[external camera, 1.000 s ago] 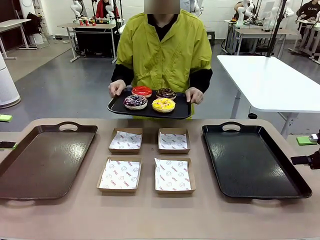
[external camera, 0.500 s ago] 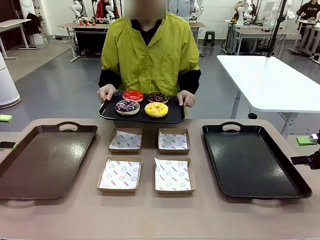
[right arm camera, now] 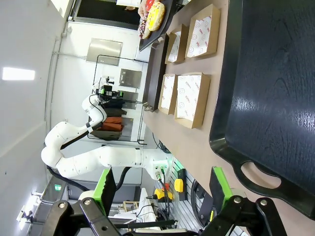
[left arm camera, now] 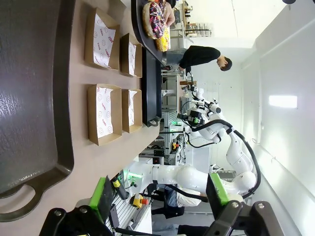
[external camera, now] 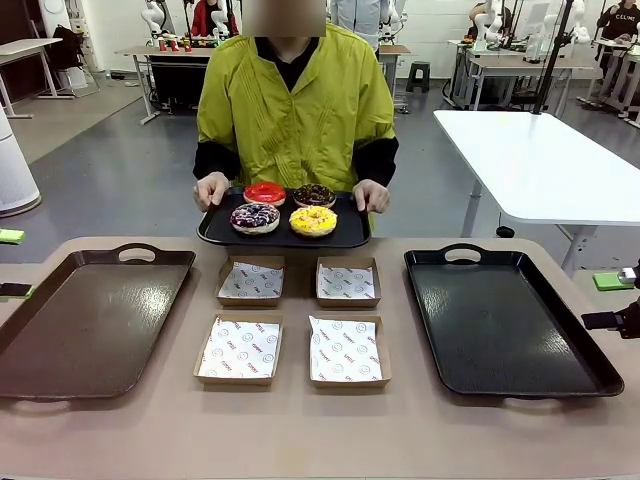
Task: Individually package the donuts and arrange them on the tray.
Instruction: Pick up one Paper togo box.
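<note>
1. At your far left, the left gripper (left arm camera: 160,196) sat off the table's 9 o'clock end. Its green-padded fingers were spread apart with nothing between them.
2. The brown tray (external camera: 90,320) lay bare at 9 o'clock of the boxes.
3. The four paper-lined boxes (external camera: 238,350) sat in a two-by-two block at the table's middle. All were empty, and none had shifted in the last second.
4. Here was the change. The person stepped toward picture left and carried the serving tray (external camera: 283,235) slightly that way, still at about 12 o'clock of the boxes.
   - One hand (external camera: 211,188) gripped its 9 o'clock edge and the other hand (external camera: 371,194) its 3 o'clock edge.
   - It looked to be held above the far table edge, not set down.
   - On it, the red donut (external camera: 265,192) sat at 11 o'clock and the chocolate donut (external camera: 314,194) at 1.
   - The drizzled donut (external camera: 255,216) sat at 7 o'clock and the yellow donut (external camera: 313,220) at 5.
5. The black tray (external camera: 505,320) lay bare at 3 o'clock of the boxes.
6. The right gripper (right arm camera: 162,187) waited off the 3 o'clock end, fingers parted and empty.
7. You should have read this as delivery only. The donuts were lined up with the boxes, but no packaging had begun, and reaching in before the tray settled risked hitting the person's hands.
</note>
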`<state>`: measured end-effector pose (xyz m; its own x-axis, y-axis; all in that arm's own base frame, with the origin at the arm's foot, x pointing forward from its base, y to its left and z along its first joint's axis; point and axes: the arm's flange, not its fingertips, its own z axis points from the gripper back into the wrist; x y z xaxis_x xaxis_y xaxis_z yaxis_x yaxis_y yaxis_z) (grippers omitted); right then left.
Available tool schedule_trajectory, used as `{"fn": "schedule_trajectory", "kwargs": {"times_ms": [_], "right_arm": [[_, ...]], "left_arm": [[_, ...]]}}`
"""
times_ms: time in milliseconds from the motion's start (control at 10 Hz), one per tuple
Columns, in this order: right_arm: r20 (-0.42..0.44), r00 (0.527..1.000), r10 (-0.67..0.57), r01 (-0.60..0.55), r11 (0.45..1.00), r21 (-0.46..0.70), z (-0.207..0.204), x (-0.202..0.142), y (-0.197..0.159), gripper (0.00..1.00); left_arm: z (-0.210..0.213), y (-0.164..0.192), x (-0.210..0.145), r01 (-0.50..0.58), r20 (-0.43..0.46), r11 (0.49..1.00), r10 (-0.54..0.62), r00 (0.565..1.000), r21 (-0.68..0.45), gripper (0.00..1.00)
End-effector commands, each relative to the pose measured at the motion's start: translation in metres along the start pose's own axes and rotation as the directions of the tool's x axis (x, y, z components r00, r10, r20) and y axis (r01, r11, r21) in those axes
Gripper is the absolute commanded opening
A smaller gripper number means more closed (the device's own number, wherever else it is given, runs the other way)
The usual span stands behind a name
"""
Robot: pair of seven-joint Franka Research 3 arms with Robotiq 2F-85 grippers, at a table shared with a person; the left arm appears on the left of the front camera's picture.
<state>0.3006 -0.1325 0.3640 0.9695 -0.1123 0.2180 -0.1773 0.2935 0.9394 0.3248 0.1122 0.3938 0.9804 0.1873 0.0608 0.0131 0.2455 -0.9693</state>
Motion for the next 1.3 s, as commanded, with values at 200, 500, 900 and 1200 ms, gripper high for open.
{"fn": "schedule_trajectory", "kwargs": {"times_ms": [200, 500, 900, 1200], "right_arm": [[-0.002, 1.000, 0.006, -0.006, 1.000, 0.013, -0.001, -0.002, -0.002, 1.00], [-0.002, 1.000, 0.006, -0.006, 1.000, 0.013, -0.001, -0.002, -0.002, 1.00], [0.051, 0.995, -0.091, 0.098, 0.982, -0.160, -0.030, 0.066, 0.054, 1.00], [0.035, 0.985, -0.172, 0.172, 0.912, -0.371, -0.095, 0.146, 0.106, 1.00]], "left_arm": [[0.001, -0.001, 0.002, -0.001, 0.014, 1.000, 0.002, 1.000, -0.010, 1.00], [0.001, -0.001, 0.002, -0.001, 0.014, 1.000, 0.002, 1.000, -0.010, 1.00], [0.001, -0.001, 0.002, -0.001, 0.014, 1.000, 0.002, 1.000, -0.010, 1.00], [0.001, -0.001, 0.002, -0.001, 0.014, 1.000, 0.002, 1.000, -0.010, 1.00]]}}
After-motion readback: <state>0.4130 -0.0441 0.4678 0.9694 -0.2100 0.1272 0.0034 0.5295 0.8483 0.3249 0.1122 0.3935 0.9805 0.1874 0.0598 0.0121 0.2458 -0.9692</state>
